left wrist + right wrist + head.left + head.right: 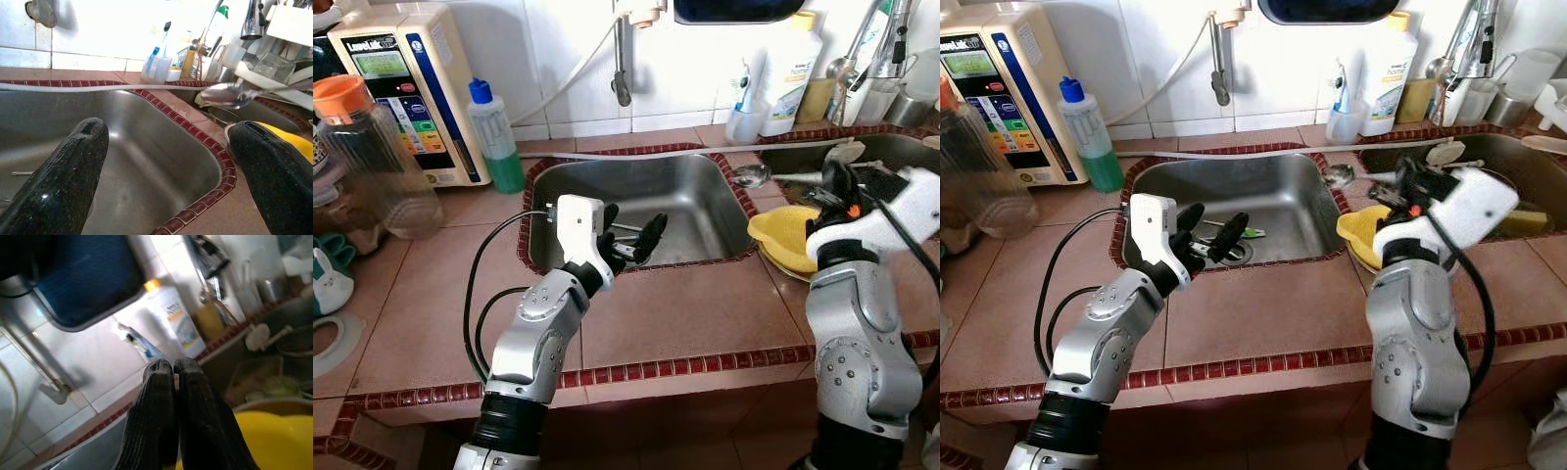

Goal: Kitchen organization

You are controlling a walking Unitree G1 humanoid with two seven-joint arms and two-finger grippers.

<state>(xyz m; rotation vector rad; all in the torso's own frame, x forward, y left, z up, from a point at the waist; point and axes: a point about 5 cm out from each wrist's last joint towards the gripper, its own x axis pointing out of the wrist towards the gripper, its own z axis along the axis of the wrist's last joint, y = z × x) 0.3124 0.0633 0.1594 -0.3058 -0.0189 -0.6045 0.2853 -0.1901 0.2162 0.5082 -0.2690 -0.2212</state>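
My right gripper (830,182) is raised over the tiled divider between the two sinks, shut on the handle of a metal spoon (752,175) whose bowl points left. In the right wrist view its fingers (161,396) press together. Below it a yellow bowl (785,235) rests on the edge of the right sink (901,149). My left gripper (633,221) hangs open over the front of the steel left sink (690,186), holding nothing. A few utensils (1242,232) lie on that sink's floor near the drain.
A white hose (656,150) runs along the counter behind the sinks. At the back left stand a water ioniser (406,88), a green bottle (495,137) and an orange-lidded jar (367,157). A soap bottle (790,73) and brush cup (744,119) stand at the back right.
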